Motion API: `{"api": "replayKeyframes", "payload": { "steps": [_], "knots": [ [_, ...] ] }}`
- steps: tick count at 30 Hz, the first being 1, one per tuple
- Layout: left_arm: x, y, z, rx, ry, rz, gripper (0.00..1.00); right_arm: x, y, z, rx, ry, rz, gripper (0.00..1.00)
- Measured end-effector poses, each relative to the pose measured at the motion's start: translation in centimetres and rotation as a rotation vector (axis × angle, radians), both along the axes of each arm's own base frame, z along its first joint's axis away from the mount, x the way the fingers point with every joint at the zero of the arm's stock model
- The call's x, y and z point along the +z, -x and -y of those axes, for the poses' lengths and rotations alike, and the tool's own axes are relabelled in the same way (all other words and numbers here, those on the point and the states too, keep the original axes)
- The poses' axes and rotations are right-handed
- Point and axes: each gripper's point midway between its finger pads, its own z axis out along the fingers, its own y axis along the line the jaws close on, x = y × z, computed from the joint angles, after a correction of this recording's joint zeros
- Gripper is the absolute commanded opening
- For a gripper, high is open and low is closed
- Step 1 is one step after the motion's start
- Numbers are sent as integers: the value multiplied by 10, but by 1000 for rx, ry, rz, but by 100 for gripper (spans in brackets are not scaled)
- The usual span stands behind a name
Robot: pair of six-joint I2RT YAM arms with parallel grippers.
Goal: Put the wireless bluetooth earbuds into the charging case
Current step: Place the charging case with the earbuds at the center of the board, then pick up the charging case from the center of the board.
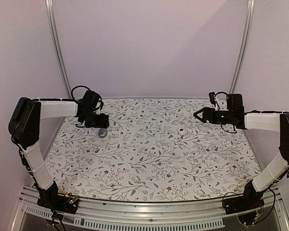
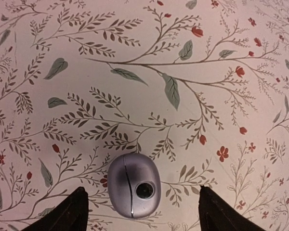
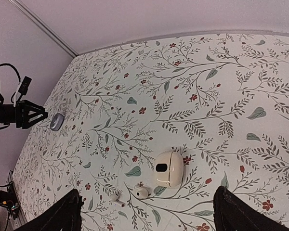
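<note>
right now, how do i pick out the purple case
Look at the floral tablecloth, far left side, under the left end effector. The lilac case there lies alone; the cream case further right has earbuds beside it.

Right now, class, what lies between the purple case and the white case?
Mostly bare tablecloth, in the top view. The right wrist view shows two earbuds beside the white case, toward the purple case.

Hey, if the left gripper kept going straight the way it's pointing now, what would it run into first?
Most likely the lavender oval case, which lies on the floral table in line between the open fingers of the left gripper; the gap to it is unclear.
</note>
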Motion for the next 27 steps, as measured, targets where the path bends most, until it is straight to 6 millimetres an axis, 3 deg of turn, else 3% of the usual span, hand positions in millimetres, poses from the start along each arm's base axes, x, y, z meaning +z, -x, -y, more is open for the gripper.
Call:
{"api": "replayKeyframes", "payload": {
  "steps": [6, 10, 18, 23, 27],
  "knots": [
    [68, 2, 9, -42, 53, 146, 82, -3, -10, -12, 14, 53, -5, 90],
    [88, 11, 25, -86, 75, 193, 82, -22, -13, -19, 23, 123, -40, 87],
    [78, 33, 54, -171, 64, 170, 82, -63, -23, -30, 31, 257, -119, 82],
    [74, 38, 59, -188, 59, 164, 82, -80, -38, -44, 39, 351, -124, 80],
    [75, 37, 58, -188, 53, 167, 82, -97, -38, -53, 58, 411, -144, 77]
  ]
}}
